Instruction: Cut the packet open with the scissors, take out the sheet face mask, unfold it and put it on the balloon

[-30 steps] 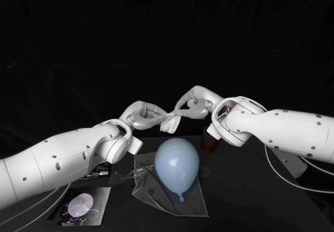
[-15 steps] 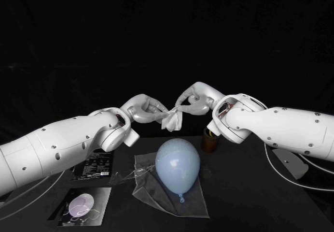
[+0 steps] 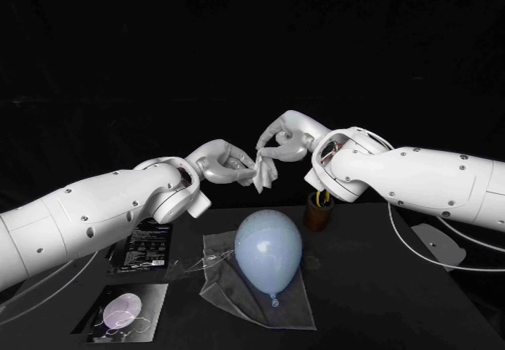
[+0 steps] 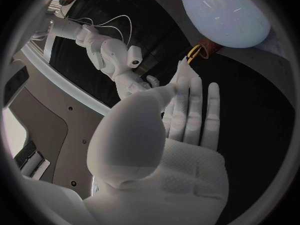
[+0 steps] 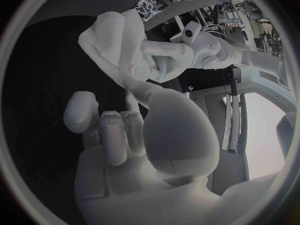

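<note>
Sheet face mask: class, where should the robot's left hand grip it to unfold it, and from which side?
Probably the loose lower edge of the sheet face mask, approached from the robot's left. The folded mask hangs from the right hand, so its bottom dangles free beside the left hand.

Seen from the head, the scene is dim: a black backdrop and a black table (image 3: pixel 368 292) swallow nearly all detail. Light falls from above and in front, so the white arms (image 3: pixel 95 219), the left hand (image 3: pixel 223 164), the right hand (image 3: pixel 282 142) and the sheet face mask (image 3: pixel 263 175) between them stand out bright, with shade on their undersides. The balloon (image 3: pixel 267 248) has a soft sheen on its upper side, and the clear plastic (image 3: pixel 226 284) under it catches thin glints. Both wrist views are fisheye circles in a dark frame, with straight edges bowed near the rim. The near palm in each looks soft and pale, and a white glare burns at the rim of the right wrist view.
</note>
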{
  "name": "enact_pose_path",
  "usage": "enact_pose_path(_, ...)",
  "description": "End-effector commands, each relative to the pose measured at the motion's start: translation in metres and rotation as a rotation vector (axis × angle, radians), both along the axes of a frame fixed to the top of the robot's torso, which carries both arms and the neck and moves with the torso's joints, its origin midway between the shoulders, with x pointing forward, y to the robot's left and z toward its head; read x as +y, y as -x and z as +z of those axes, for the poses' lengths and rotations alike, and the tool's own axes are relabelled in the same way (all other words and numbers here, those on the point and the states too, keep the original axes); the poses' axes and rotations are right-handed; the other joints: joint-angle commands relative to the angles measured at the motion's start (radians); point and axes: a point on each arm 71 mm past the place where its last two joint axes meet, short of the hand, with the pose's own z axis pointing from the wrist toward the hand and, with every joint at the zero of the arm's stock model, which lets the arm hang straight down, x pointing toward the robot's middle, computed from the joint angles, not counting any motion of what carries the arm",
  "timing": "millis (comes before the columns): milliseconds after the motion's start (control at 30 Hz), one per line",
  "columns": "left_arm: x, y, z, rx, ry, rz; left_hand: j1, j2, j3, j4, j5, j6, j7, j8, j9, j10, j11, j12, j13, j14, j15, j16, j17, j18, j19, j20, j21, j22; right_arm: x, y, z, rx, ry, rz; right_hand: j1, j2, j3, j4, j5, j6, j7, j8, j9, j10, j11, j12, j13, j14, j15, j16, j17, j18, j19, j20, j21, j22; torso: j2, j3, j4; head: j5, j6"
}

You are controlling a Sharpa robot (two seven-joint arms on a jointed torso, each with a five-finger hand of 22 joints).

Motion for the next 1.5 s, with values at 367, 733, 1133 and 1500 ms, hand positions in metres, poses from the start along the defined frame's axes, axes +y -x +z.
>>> enact_pose_path(367,0.014,-0.006,0.003,0.054,0.055,0.067,-0.020,0.019,0.026,-0.007,0.004,-0.025,0.013,0.017,0.184,-0.130,0.028,-0.004,0.015,-0.112,0.031,0.007,0.016,-0.006,-0.057,-0.001,0.041,0.033,0.010,-0.007,0.007,-0.031,0.187,0.092,-0.007,0.008,0.005,-0.001,0.003,0.006,0.001,0.003,-0.002,0.110,-0.013,0.005,0.263,0.120,-0.025,0.003,0.264,0.014,0.002,-0.005,0.000,0.101,-0.001,0.0003,0.0000,0.002,0.003)
enact_pose_path(733,0.022,-0.010,0.003,0.099,0.080,0.106,-0.043,-0.032,0.022,-0.012,0.003,-0.059,0.033,0.023,0.205,-0.158,0.042,0.003,0.015,-0.132,0.041,0.015,0.020,-0.009,-0.084,0.002,0.055,0.046,0.006,-0.006,0.013,-0.073,0.072,0.018,-0.009,0.008,0.005,0.000,0.003,0.006,0.001,0.004,-0.001,0.110,-0.013,0.005,0.263,0.120,-0.025,0.003,0.264,0.014,0.004,-0.005,0.003,0.102,0.000,0.0003,-0.0002,0.001,0.007)
enact_pose_path(1133,0.018,-0.010,-0.007,0.114,0.003,0.131,-0.155,-0.184,-0.144,0.072,0.003,-0.161,0.079,-0.070,0.144,-0.252,0.090,-0.026,-0.010,-0.233,0.081,-0.023,0.003,-0.011,-0.123,0.030,-0.029,-0.005,0.005,-0.003,0.016,-0.092,-0.010,-0.033,-0.009,0.008,0.005,-0.001,0.003,0.006,0.001,0.005,0.000,0.110,-0.013,0.005,0.263,0.120,-0.025,0.003,0.264,0.013,0.005,-0.005,0.005,0.103,0.001,0.0003,0.0002,0.000,0.008)
enact_pose_path(1500,0.007,-0.004,-0.014,0.083,0.022,0.118,0.008,-0.086,-0.651,0.189,0.004,-0.215,0.099,-0.076,0.112,-0.353,0.114,0.013,-0.037,-0.308,0.109,-0.049,-0.044,-0.056,-0.138,0.031,-0.156,-0.087,0.003,-0.008,0.014,-0.063,0.007,-0.070,-0.008,0.009,0.007,-0.002,0.004,0.007,0.000,0.006,0.000,0.110,-0.014,0.005,0.263,0.120,-0.025,0.003,0.264,0.013,0.007,-0.005,0.008,0.104,0.000,0.0003,0.0005,-0.002,0.010)
